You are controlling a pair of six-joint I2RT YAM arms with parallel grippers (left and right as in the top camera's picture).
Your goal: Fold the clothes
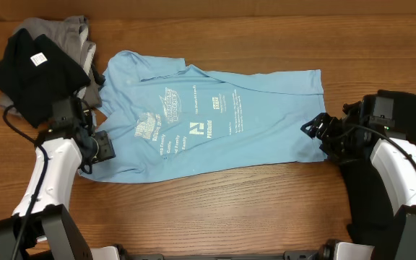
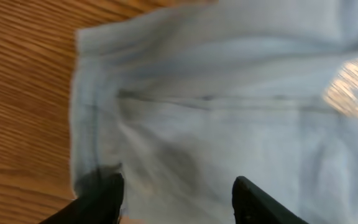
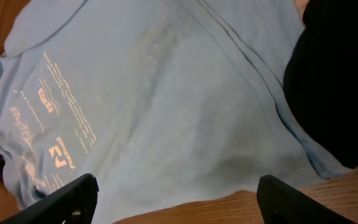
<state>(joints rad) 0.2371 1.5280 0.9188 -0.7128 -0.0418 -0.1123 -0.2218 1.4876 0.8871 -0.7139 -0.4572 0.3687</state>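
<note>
A light blue T-shirt (image 1: pixel 208 119) with white lettering lies spread flat across the middle of the table. My left gripper (image 1: pixel 101 148) is at the shirt's lower left corner. In the left wrist view its jaws (image 2: pixel 179 199) stand apart over the blue cloth (image 2: pixel 216 118), with one finger (image 2: pixel 107 198) near the hem. My right gripper (image 1: pixel 315 128) is at the shirt's right edge. In the right wrist view it (image 3: pixel 179 202) is wide open above the shirt's edge (image 3: pixel 166 124), gripping nothing.
A black garment (image 1: pixel 31 68) with a white label lies on a grey one (image 1: pixel 71 32) at the back left. More black cloth (image 1: pixel 403 108) (image 3: pixel 340 74) lies at the right, under my right arm. Bare wooden table (image 1: pixel 230 209) runs along the front.
</note>
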